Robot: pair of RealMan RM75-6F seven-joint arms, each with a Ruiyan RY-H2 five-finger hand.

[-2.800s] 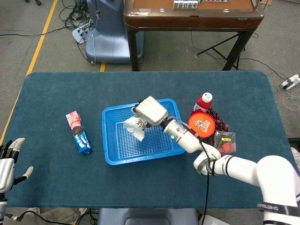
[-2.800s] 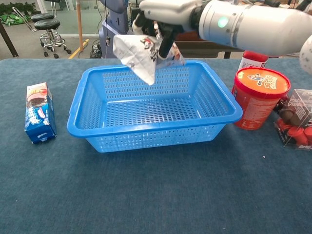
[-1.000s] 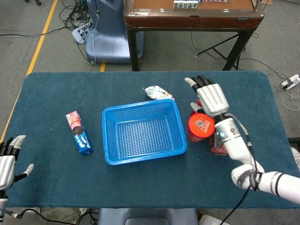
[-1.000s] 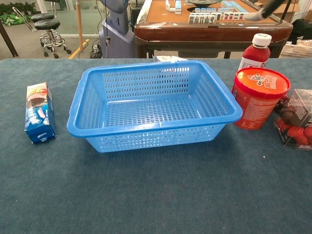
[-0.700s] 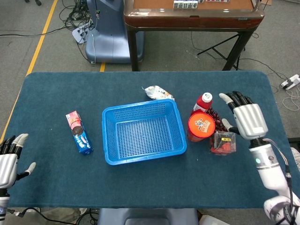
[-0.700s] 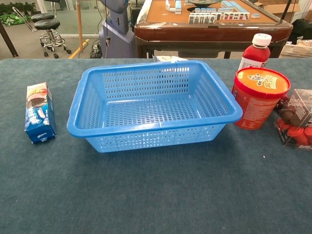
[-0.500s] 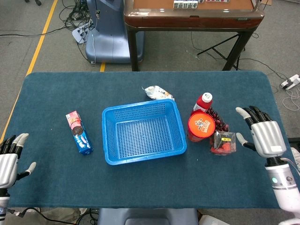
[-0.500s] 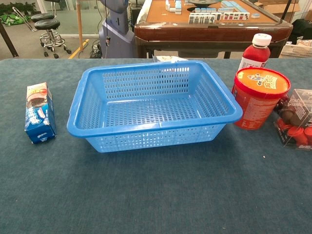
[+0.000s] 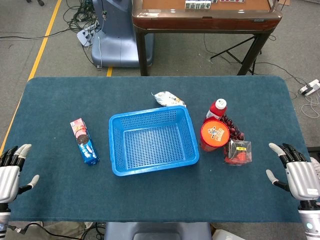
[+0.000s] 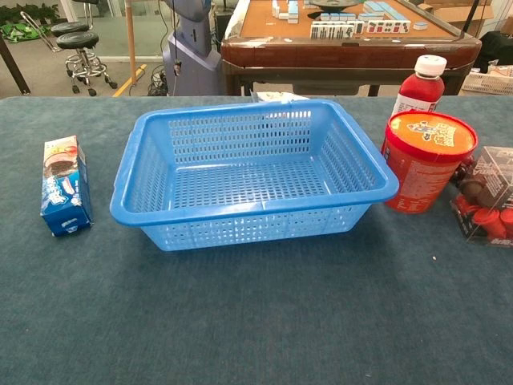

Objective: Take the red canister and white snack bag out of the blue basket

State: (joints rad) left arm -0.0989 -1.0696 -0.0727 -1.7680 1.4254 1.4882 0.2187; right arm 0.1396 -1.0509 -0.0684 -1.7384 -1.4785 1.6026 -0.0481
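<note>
The blue basket [image 9: 116,152] [image 10: 128,180] stands in the middle of the table with nothing inside it. The red canister [image 9: 215,133] [image 10: 426,160] stands upright on the cloth just right of the basket. The white snack bag [image 9: 168,98] [image 10: 276,97] lies on the table behind the basket's far rim. My right hand [image 9: 299,177] hovers open at the table's near right corner, palm facing left, holding nothing. My left hand [image 9: 10,175] is open at the near left edge. Neither hand shows in the chest view.
A cookie box [image 9: 84,141] [image 10: 64,184] lies left of the basket. A red bottle [image 9: 217,107] [image 10: 420,83] stands behind the canister, and a clear box of red items [image 9: 238,151] [image 10: 487,196] sits to its right. A wooden table [image 9: 205,15] stands beyond the far edge.
My right hand let go of the snack bag behind the basket, then drew back right and toward the near right corner. The left hand barely moved.
</note>
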